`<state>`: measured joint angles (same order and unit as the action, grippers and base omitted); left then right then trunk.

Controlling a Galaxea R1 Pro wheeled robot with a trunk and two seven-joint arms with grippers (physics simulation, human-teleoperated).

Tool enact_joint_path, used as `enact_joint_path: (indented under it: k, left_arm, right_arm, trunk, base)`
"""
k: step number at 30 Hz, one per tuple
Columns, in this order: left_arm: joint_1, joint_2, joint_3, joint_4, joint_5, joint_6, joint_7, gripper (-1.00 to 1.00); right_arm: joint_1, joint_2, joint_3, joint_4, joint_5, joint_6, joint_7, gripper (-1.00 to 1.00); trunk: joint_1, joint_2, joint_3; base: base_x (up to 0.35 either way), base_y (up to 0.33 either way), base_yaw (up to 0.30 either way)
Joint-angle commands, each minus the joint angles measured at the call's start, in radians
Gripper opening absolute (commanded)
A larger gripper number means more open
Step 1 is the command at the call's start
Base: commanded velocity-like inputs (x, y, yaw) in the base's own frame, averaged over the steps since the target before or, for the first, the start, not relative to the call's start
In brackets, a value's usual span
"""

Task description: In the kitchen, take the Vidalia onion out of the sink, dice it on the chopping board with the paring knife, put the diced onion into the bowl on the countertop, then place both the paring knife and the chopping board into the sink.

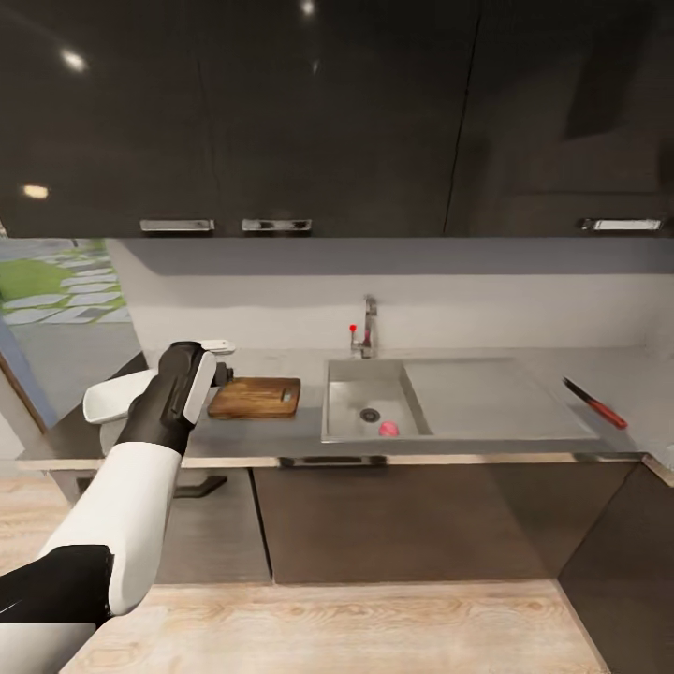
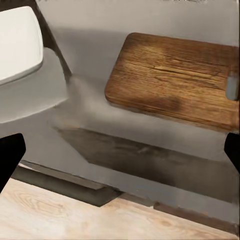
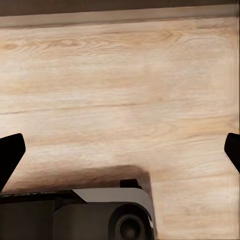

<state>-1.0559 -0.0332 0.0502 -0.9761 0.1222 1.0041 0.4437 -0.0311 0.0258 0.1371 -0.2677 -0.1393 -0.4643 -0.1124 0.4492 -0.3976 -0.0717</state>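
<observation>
Head view: the left gripper (image 1: 217, 360), fingers spread and holding nothing, hovers between the bowl (image 1: 110, 398) and the chopping board (image 1: 256, 396). The Vidalia onion (image 1: 388, 429) lies right of it in the sink (image 1: 487, 398), likely a rightward reach. Farther right, the paring knife (image 1: 595, 403) angles across the countertop (image 1: 253, 432). The right gripper (image 3: 120, 152) hangs spread over floor, under black cabinets.

Setting: domestic kitchen. Evidence: glossy black wall cabinets (image 1: 281, 112) above, grey surface (image 1: 253, 432) with inset steel sink (image 1: 487, 398) and chrome tap (image 1: 369, 328) at 12 o'clock, wooden chopping board (image 1: 256, 397) at 10 o'clock, pale plank floor (image 1: 356, 627).
</observation>
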Motion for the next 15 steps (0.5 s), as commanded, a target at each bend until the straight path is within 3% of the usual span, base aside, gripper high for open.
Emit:
enact_joint_path:
  k: [1, 15]
  left_arm:
    - [-0.001, -0.001, 0.002, -0.001, 0.011, 0.002, 0.009, 1.0]
    - [-0.001, -0.001, 0.002, 0.002, 0.011, 0.002, 0.009, 1.0]
  right_arm:
    - [-0.001, 0.0, 0.009, 0.001, -0.01, -0.004, -0.004, 1.0]
    - [-0.001, -0.003, 0.01, 0.002, -0.006, -0.004, -0.004, 1.0]
  trunk:
    - [0.001, -0.002, -0.002]
    - [0.001, -0.002, 0.0]
  base:
    - [0.073, -0.262, -0.197]
    - [0.073, -0.303, -0.024]
